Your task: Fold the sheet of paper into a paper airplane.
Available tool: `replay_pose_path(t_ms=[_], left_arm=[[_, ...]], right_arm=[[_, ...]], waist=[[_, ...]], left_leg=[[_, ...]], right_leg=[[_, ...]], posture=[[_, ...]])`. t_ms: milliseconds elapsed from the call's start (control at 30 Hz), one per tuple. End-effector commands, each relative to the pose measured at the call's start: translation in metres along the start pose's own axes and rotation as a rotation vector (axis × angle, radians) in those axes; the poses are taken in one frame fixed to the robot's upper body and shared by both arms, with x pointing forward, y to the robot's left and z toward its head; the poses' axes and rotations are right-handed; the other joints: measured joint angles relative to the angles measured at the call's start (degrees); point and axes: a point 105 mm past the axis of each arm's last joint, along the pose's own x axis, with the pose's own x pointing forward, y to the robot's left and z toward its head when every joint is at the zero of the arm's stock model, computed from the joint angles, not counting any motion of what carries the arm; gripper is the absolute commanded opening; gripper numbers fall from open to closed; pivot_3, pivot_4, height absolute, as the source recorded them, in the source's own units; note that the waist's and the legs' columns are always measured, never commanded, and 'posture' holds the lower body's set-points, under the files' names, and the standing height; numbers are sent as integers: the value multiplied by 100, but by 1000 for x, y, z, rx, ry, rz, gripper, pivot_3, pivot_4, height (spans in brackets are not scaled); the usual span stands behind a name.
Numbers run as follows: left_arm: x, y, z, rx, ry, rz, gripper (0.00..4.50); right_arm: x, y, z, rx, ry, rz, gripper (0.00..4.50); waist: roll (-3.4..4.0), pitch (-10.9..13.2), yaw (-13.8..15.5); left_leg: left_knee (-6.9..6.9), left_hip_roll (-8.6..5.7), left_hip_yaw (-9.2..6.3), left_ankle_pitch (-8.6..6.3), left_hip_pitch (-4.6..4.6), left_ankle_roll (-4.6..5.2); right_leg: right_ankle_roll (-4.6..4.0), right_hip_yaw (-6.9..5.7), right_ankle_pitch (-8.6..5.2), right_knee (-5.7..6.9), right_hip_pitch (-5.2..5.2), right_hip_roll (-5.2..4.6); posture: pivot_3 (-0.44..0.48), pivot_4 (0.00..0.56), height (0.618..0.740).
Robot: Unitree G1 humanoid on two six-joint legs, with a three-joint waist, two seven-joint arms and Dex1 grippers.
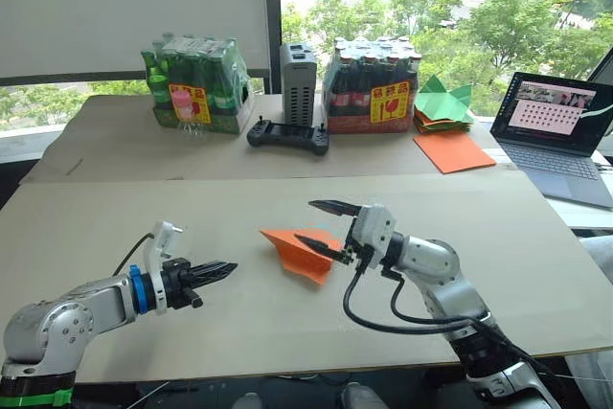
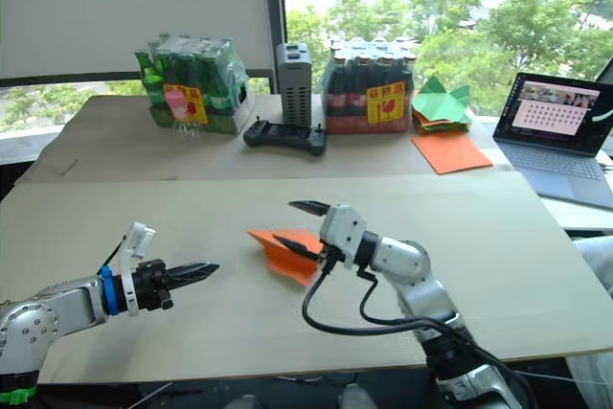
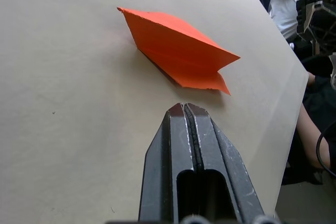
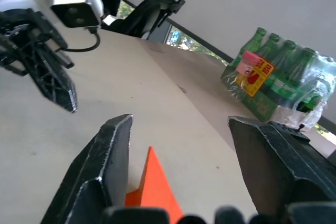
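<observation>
- On the near table (image 1: 115, 208), the left gripper (image 1: 226, 268) points at the plane, its fingers pressed together and empty.
- Mid-table lies the paper airplane (image 1: 299, 252), an orange wedge with a raised wing; likely light, flimsy and easily crumpled, best pinched along its folded keel.
- The right gripper (image 1: 324, 227) hovers above it, spread wide, gripping nothing.

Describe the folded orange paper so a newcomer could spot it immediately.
On the near table, between the closed left gripper and the open right gripper, lies the paper airplane. It is a pointed, creased orange wedge, unlike the flat orange sheet lying beside the laptop.
</observation>
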Motion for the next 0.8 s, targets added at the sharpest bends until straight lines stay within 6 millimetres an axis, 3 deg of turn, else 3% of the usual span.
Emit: replay_pose_path(t_ms=[33,200,500,800], left_arm=[[10,-12,8,65,-14,-50,0],[22,-16,8,98,4,-71,0],[48,-16,11,157,30,-96,0],[81,-4,-4,225,100,-67,0]], right_arm=[[-1,-14,-3,11,28,-74,1779],[-5,-15,-19,25,91,-104,48],[-9,-6,-34,43,154,-118,14],[-8,-9,-31,51,155,-154,14]], waist=[[0,0,2],[0,0,8],[0,0,-3],[0,0,-1]], left_leg=[[0,0,0,0,-1,0],[2,-2,2,0,-4,0],[3,-2,1,0,-3,0],[7,-3,1,0,-5,0]], right_leg=[[0,0,0,-1,0,0],[0,1,0,-1,-2,-1],[0,0,0,1,-1,1],[1,1,0,2,-1,1]], posture=[[0,150,740],[0,150,740],[0,150,740],[0,150,740]])
